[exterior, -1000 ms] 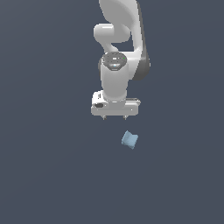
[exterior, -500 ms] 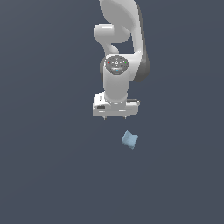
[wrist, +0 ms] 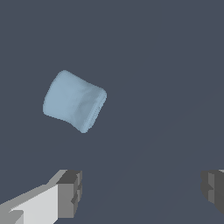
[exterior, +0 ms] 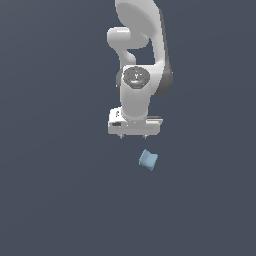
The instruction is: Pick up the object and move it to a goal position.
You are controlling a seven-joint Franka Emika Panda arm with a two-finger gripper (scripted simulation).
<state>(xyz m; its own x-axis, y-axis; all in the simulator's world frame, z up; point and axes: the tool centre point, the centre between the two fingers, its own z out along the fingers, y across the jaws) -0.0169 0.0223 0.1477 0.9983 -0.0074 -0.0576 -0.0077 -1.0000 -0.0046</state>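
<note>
Looming over scene: arm, white, reaching down from the exterior view's top, wrist pointing at the dark floor.
Floor: plain dark grey, no marks; no goal marker shows in either view, so where the goal lies cannot be told.
Gripper: gripper is released, jaws spread wide; in the wrist view the two dark pads sit far apart with nothing between them.
Object: object, a light-blue blocky chunk, lies on the floor just below the gripper in the exterior view and slightly toward that view's right; apart from the fingers, untouched.
Object pose: in the wrist view the object sits turned at an angle to the line between the pads, and off that line, nearer one pad than the other.
Step, as judged: approach before the grasp; nothing lifted yet.
Risk, offset: if the gripper descends as it stands, one finger may land on the chunk or beside it, knocking it away, since it is not centred between the jaws.
Risk, angle: closing on skewed, uneven faces may twist the chunk or squeeze it out.
Risk, height: how high the fingertips are above the floor cannot be told; closing too high would only clip the top.
</note>
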